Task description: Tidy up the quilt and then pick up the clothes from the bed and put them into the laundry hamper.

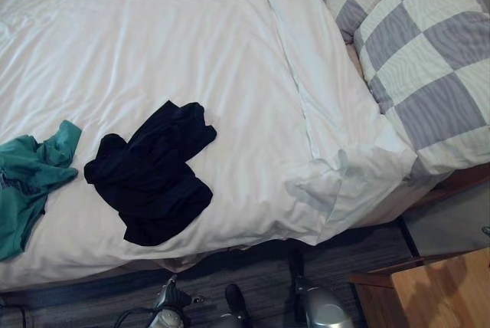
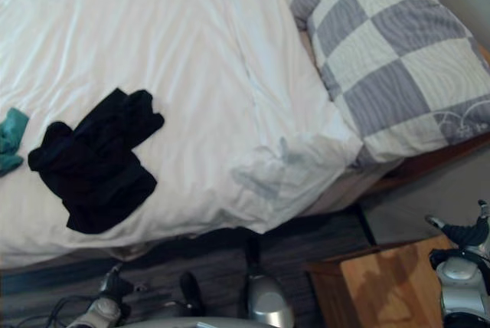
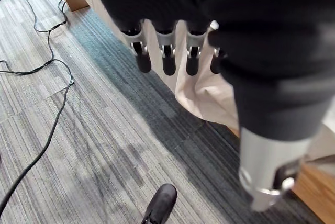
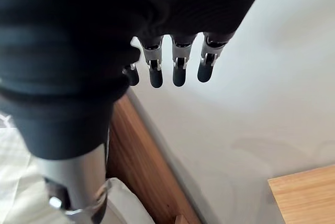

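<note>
A white quilt (image 1: 191,52) lies spread over the bed, its corner by the pillows rumpled (image 1: 329,186). A crumpled black garment (image 1: 149,171) rests on the quilt near the bed's front edge. A teal garment (image 1: 31,178) lies just left of it at the picture's left edge. My left hand (image 3: 167,46) hangs low over the carpet beside the bed edge, fingers straight and holding nothing. My right hand (image 4: 178,59) hangs to the right by the wall and the wooden bed frame, fingers straight and holding nothing; it also shows at the lower right (image 2: 462,234).
Two grey-and-white checked pillows (image 1: 429,60) lie at the head of the bed on the right. A wooden bedside cabinet (image 1: 432,290) stands at the lower right, close to the bed corner. Striped grey carpet (image 3: 104,145) runs along the bed's front.
</note>
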Motion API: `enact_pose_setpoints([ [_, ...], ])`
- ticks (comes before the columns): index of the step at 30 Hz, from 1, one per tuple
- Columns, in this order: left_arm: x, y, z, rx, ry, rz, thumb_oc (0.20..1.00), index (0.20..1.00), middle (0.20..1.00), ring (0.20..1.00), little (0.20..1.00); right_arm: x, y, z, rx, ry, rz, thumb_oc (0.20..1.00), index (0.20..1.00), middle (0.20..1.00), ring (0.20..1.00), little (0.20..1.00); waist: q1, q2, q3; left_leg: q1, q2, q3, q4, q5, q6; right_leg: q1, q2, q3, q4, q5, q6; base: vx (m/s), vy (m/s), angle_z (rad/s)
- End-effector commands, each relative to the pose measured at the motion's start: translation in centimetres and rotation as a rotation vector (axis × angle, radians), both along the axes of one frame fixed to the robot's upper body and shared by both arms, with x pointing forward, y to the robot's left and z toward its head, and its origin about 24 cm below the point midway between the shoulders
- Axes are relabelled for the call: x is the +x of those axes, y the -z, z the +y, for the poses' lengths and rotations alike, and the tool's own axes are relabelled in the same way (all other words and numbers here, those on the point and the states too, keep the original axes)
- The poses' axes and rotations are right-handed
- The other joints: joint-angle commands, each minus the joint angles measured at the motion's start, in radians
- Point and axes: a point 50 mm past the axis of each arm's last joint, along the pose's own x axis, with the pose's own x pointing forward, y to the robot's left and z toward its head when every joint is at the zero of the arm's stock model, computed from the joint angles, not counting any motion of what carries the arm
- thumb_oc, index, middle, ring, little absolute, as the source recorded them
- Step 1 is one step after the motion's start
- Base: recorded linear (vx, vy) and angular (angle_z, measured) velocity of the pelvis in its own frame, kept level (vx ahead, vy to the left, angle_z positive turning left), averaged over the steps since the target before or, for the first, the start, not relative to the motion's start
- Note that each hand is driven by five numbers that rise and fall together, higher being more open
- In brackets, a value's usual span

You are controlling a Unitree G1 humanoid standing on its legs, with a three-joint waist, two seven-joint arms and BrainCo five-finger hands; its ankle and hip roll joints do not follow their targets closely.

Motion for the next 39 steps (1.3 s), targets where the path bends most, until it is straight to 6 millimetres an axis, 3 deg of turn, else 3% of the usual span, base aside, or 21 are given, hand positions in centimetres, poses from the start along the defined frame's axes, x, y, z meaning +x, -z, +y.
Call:
enact_pose_setpoints([
  [1, 0.1, 0.0, 0.5, 0.038, -0.024, 0.015, 1.0, 1.0, 1.0, 1.0, 1.0, 2.9, -5.5, 0.5, -0.052, 0.076, -0.442, 1.0, 1.0, 1.0, 1.0, 1.0, 0.035, -0.019, 0.004, 0.035, 0.041, -0.022, 0.002, -0.058, -0.039, 0.013, -0.071, 0.01, 0.029, -0.063, 0.15, 0.04, 0.043, -0.01],
  [3, -0.2, 0.2, 0.0, 0.039, -0.032, 0.026, 1.0, 1.0, 1.0, 1.0, 1.0, 3.8, -7.5, 1.7, -0.032, 0.073, -0.642, 1.0, 1.0, 1.0, 1.0, 1.0, 0.044, -0.016, 0.001, 0.036, 0.038, -0.028, 0.002, -0.062, -0.037, 0.014, -0.075, 0.01, 0.027, -0.064, 0.15, 0.02, 0.016, 0.0],
  [4, -0.3, 0.3, -0.1, 0.04, -0.029, 0.035, 1.0, 1.0, 1.0, 1.0, 1.0, 5.2, -9.2, 2.9, -0.063, -0.013, -0.683, 1.0, 1.0, 1.0, 1.0, 1.0, 0.053, -0.014, 0.0, 0.038, 0.036, -0.031, 0.002, -0.061, -0.037, 0.016, -0.077, 0.011, 0.027, -0.064, 0.15, 0.0, 0.0, 0.0],
  [5, -0.3, 0.3, -0.1, 0.04, -0.03, 0.034, 1.0, 1.0, 1.0, 1.0, 1.0, 5.3, -9.3, 3.0, -0.063, -0.014, -0.684, 1.0, 1.0, 1.0, 1.0, 1.0, 0.052, -0.016, 0.001, 0.035, 0.035, -0.03, 0.002, -0.055, -0.036, 0.013, -0.077, 0.012, 0.027, -0.059, 0.148, 0.0, 0.0, 0.0],
  [6, -0.4, 0.3, -0.1, 0.042, -0.022, 0.039, 1.0, 1.0, 1.0, 1.0, 1.0, 6.6, -10.3, 4.0, -0.057, -0.103, -0.706, 1.0, 1.0, 1.0, 1.0, 1.0, 0.059, -0.015, 0.001, 0.039, 0.036, -0.031, 0.002, -0.059, -0.037, 0.017, -0.077, 0.012, 0.026, -0.061, 0.149, -0.02, -0.006, 0.04],
  [7, -0.3, 0.3, -0.2, 0.039, -0.019, 0.036, 1.0, 1.0, 1.0, 1.0, 1.0, 7.7, -11.3, 5.0, -0.053, -0.185, -0.722, 0.2, 0.2, 0.2, 0.2, 0.2, 0.061, -0.016, 0.002, 0.035, 0.035, -0.031, 0.002, -0.052, -0.038, 0.013, -0.078, 0.014, 0.024, -0.056, 0.147, 0.0, -0.003, 0.05],
  [10, -0.2, 0.3, -0.3, 0.031, 0.007, 0.038, 1.0, 1.0, 1.0, 1.0, 1.0, 11.5, -14.0, 9.1, -0.058, -0.469, -0.721, 0.2, 0.2, 0.2, 0.2, 0.2, 0.082, -0.011, 0.008, 0.029, 0.035, -0.033, 0.002, -0.044, -0.042, 0.009, -0.08, 0.012, 0.021, -0.053, 0.144, -0.01, -0.019, 0.04],
  [15, 1.4, -0.1, -1.5, 0.006, 0.082, -0.016, 1.0, 1.0, 1.0, 1.0, 1.0, 17.5, -16.0, 15.9, -0.076, -0.789, -0.586, 0.2, 0.2, 0.2, 0.2, 0.2, 0.132, 0.019, 0.039, -0.019, 0.03, -0.051, 0.002, -0.015, -0.051, -0.017, -0.085, 0.001, 0.014, -0.046, 0.137, -0.05, -0.045, 0.07],
  [19, 2.5, -0.2, -2.7, -0.024, 0.117, -0.054, 1.0, 1.0, 1.0, 1.0, 1.0, 19.8, -14.9, 16.3, -0.043, -0.767, -0.48, 0.2, 0.2, 0.2, 0.2, 0.2, 0.141, 0.048, 0.054, -0.055, 0.021, -0.062, 0.002, -0.002, -0.053, -0.041, -0.091, -0.008, 0.016, -0.043, 0.135, -0.03, -0.013, 0.48],
  [22, 3.4, -0.5, -3.7, -0.046, 0.141, -0.09, 1.0, 1.0, 1.0, 1.0, 1.0, 20.3, -11.5, 15.2, 0.071, -0.675, -0.385, 0.2, 0.2, 0.2, 0.2, 0.2, 0.141, 0.081, 0.081, -0.081, 0.009, -0.069, 0.002, 0.003, -0.047, -0.077, -0.098, -0.008, 0.054, -0.06, 0.133, -0.03, 0.049, 0.14],
  [25, 4.5, -1.0, -3.8, -0.05, 0.13, -0.132, 1.0, 1.0, 1.0, 1.0, 1.0, 18.9, -7.4, 12.9, 0.168, -0.548, -0.288, 0.2, 0.2, 0.2, 0.2, 0.2, 0.132, 0.094, 0.136, -0.136, 0.001, -0.071, 0.083, -0.018, -0.04, -0.141, -0.119, 0.005, 0.161, -0.093, 0.129, -0.14, 0.064, 0.03],
  [28, 4.9, -1.2, -3.2, -0.03, 0.098, -0.138, 1.0, 1.0, 1.0, 1.0, 1.0, 15.2, -1.1, 11.6, 0.32, -0.42, -0.206, 0.2, 0.2, 0.2, 0.2, 0.2, 0.112, 0.073, 0.167, -0.191, 0.002, -0.074, 0.184, -0.057, -0.036, -0.18, -0.132, 0.014, 0.22, -0.11, 0.129, -0.1, 0.036, -0.06],
  [29, 4.3, -0.9, -2.6, -0.008, 0.065, -0.107, 1.0, 1.0, 1.0, 1.0, 1.0, 11.4, 3.9, 11.4, 0.426, -0.33, -0.109, 0.2, 0.2, 0.2, 0.2, 0.2, 0.093, 0.055, 0.177, -0.191, 0.007, -0.073, 0.218, -0.081, -0.03, -0.182, -0.134, 0.018, 0.242, -0.117, 0.13, -0.07, 0.06, -0.01],
  [30, 4.3, -0.9, -2.6, -0.007, 0.065, -0.107, 1.0, 1.0, 1.0, 1.0, 1.0, 11.4, 3.9, 11.4, 0.427, -0.33, -0.109, 0.2, 0.2, 0.2, 0.2, 0.2, 0.094, 0.054, 0.174, -0.195, 0.006, -0.072, 0.216, -0.078, -0.03, -0.185, -0.134, 0.019, 0.24, -0.113, 0.13, -0.02, 0.064, -0.03],
  [31, 3.7, -0.7, -2.3, 0.0, 0.051, -0.083, 1.0, 1.0, 1.0, 1.0, 1.0, 9.3, 6.3, 11.3, 0.482, -0.275, -0.053, 0.2, 0.2, 0.2, 0.2, 0.2, 0.084, 0.045, 0.174, -0.184, 0.008, -0.069, 0.219, -0.089, -0.027, -0.178, -0.136, 0.016, 0.241, -0.116, 0.132, 0.02, 0.06, -0.08],
  [32, 3.1, -0.5, -2.0, 0.009, 0.041, -0.059, 1.0, 1.0, 1.0, 1.0, 1.0, 6.7, 8.9, 11.3, 0.543, -0.213, 0.025, 0.2, 0.2, 0.2, 0.2, 0.2, 0.072, 0.033, 0.167, -0.171, 0.006, -0.064, 0.207, -0.091, -0.023, -0.168, -0.136, 0.016, 0.229, -0.11, 0.134, 0.04, 0.086, -0.09],
  [34, 2.1, -0.2, -1.3, 0.026, 0.029, -0.024, 1.0, 1.0, 1.0, 1.0, 1.0, 2.7, 12.4, 11.9, 0.614, -0.164, 0.17, 0.2, 0.2, 0.2, 0.2, 0.2, 0.054, 0.016, 0.155, -0.137, -0.001, -0.054, 0.18, -0.094, -0.013, -0.145, -0.137, 0.016, 0.207, -0.093, 0.139, 0.05, 0.116, -0.01],
  [35, 1.4, -0.1, -0.7, 0.044, 0.031, -0.003, 1.0, 1.0, 1.0, 1.0, 1.0, -1.3, 15.2, 13.2, 0.66, -0.163, 0.334, 0.2, 0.2, 0.2, 0.2, 0.2, 0.037, 0.002, 0.134, -0.09, -0.016, -0.047, 0.13, -0.082, -0.006, -0.113, -0.133, 0.016, 0.173, -0.066, 0.148, 0.05, 0.15, 0.0],
  [39, 1.8, -0.5, 0.1, 0.069, 0.048, -0.011, 1.0, 1.0, 1.0, 1.0, 1.0, -5.3, 17.7, 15.1, 0.721, -0.161, 0.517, 0.2, 0.2, 0.2, 0.2, 0.2, 0.025, -0.014, 0.092, -0.039, -0.036, -0.055, 0.017, -0.039, -0.001, -0.097, -0.122, 0.038, 0.137, 0.0, 0.173, -0.01, 0.065, -0.11],
])
